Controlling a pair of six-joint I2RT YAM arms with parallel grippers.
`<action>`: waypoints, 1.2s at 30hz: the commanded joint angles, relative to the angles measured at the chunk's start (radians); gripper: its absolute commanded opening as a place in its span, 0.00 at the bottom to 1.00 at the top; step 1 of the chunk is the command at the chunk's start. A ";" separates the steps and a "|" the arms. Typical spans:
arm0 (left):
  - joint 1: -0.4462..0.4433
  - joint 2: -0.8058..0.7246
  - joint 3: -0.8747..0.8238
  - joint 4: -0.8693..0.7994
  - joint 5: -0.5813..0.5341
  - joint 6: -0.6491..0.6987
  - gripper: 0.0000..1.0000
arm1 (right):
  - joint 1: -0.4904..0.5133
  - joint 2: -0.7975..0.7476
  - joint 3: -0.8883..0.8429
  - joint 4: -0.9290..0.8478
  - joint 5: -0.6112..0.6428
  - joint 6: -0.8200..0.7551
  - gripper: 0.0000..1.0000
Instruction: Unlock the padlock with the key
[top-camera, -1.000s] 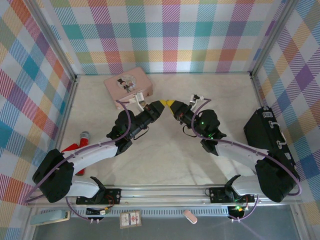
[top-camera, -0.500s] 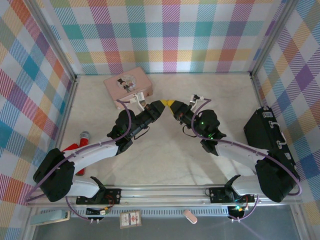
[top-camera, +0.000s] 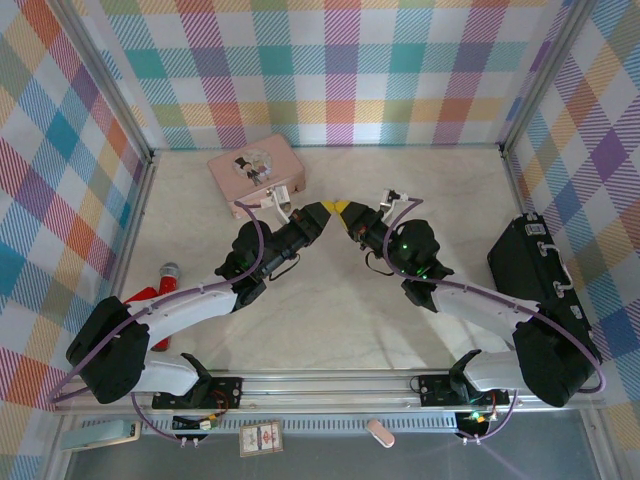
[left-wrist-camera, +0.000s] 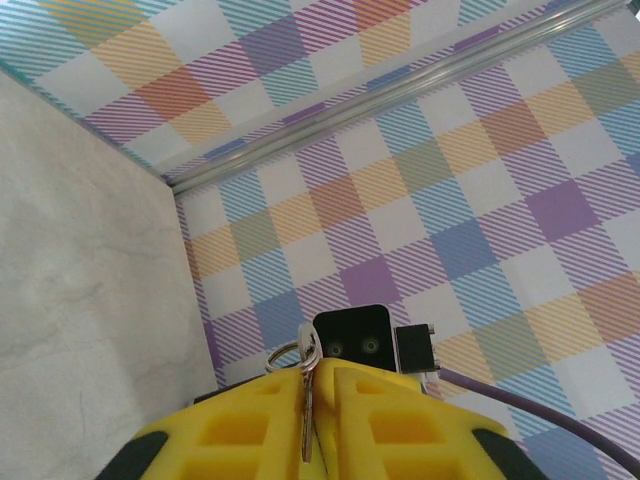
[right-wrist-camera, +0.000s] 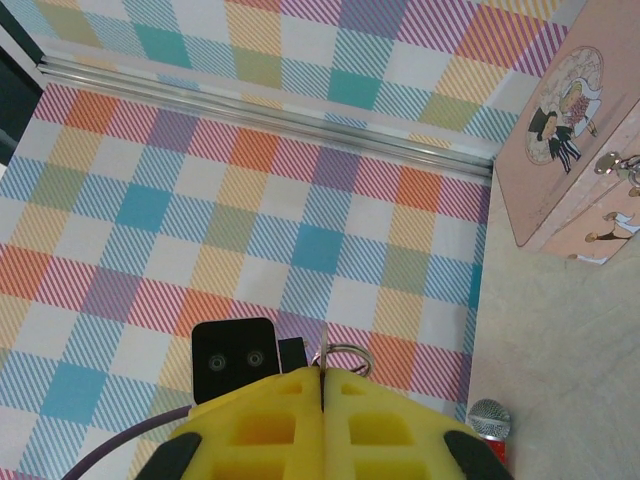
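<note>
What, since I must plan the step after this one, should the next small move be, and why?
Probably ease the left gripper shut. It covers the blade of the key, ring end outward. The right gripper, tip to tip with it, is shut on what seems to be that ring. Closing the left one would likely leave the right one free to let go.

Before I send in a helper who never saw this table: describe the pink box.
Find the plaid back wall; on the table just before it, left of centre, lies the pink box. Flat, with a cartoon picture on top, unlike the black case at the right.
</note>
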 joint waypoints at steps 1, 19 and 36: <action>-0.019 -0.026 -0.022 -0.003 0.016 -0.003 0.20 | 0.013 -0.027 0.001 0.027 0.018 -0.006 0.00; -0.019 -0.051 -0.030 -0.023 0.011 0.017 0.15 | 0.015 -0.038 0.009 -0.002 0.021 -0.014 0.00; -0.019 -0.046 -0.011 -0.061 -0.002 0.062 0.10 | 0.023 -0.033 0.026 -0.033 -0.005 -0.026 0.00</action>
